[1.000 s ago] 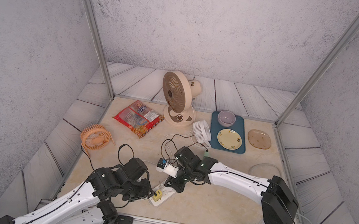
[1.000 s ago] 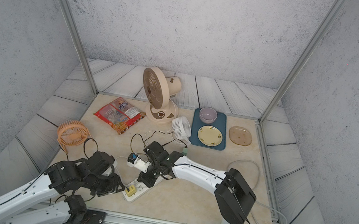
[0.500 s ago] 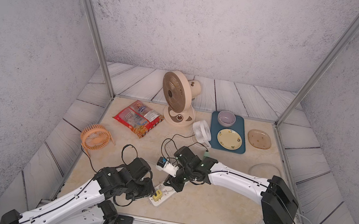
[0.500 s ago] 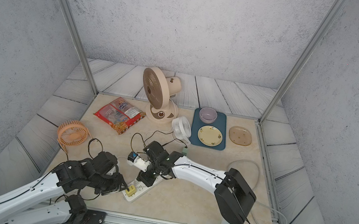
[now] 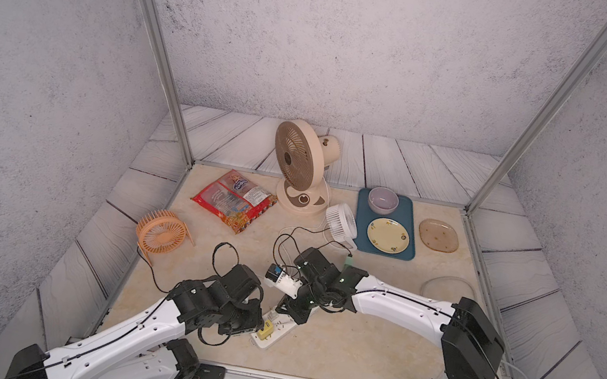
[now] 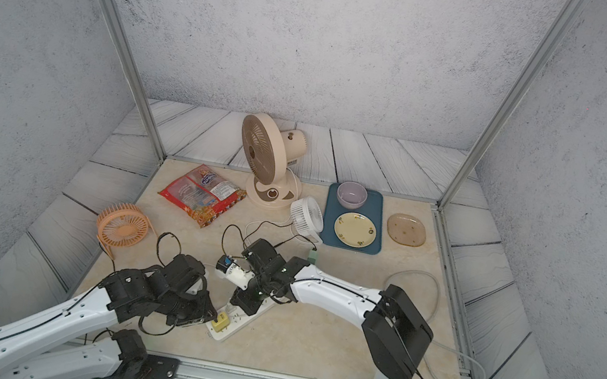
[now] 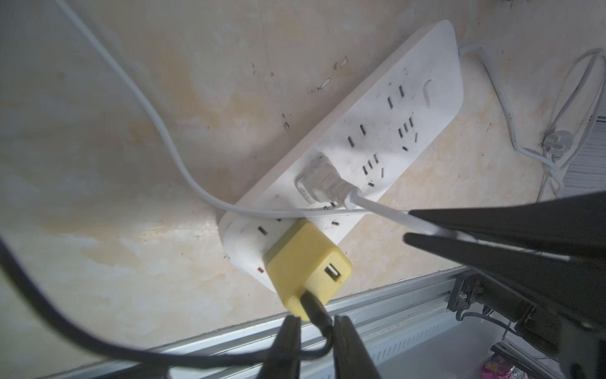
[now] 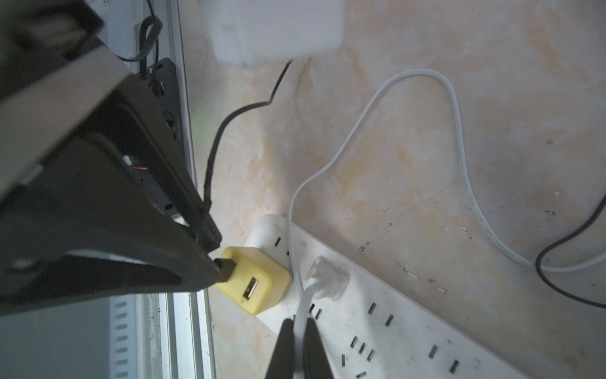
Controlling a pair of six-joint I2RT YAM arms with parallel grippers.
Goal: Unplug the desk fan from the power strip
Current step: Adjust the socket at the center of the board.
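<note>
The right pincer (image 8: pixel 299 321) is clenching flat on the white cable (image 8: pixel 306 298) just beside its plug (image 8: pixel 328 279), which is sitting in the strip (image 8: pixel 410 328). The left pincer (image 7: pixel 315 319) is nipping the black cable (image 7: pixel 313 305) where it leaves the yellow charger (image 7: pixel 308 265) at the strip's end. Only the wrist views are showing these grips, since in both top views the black wrists are hiding the fingertips. There the strip (image 5: pixel 279 331) is lying slantwise near the surface's (image 5: pixel 369 358) front rail, with bare room toward the right arm's base.

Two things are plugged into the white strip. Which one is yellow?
The cube-shaped charger at the end of the power strip, with a black cable in it. The other is a white plug with a white cord.
</note>
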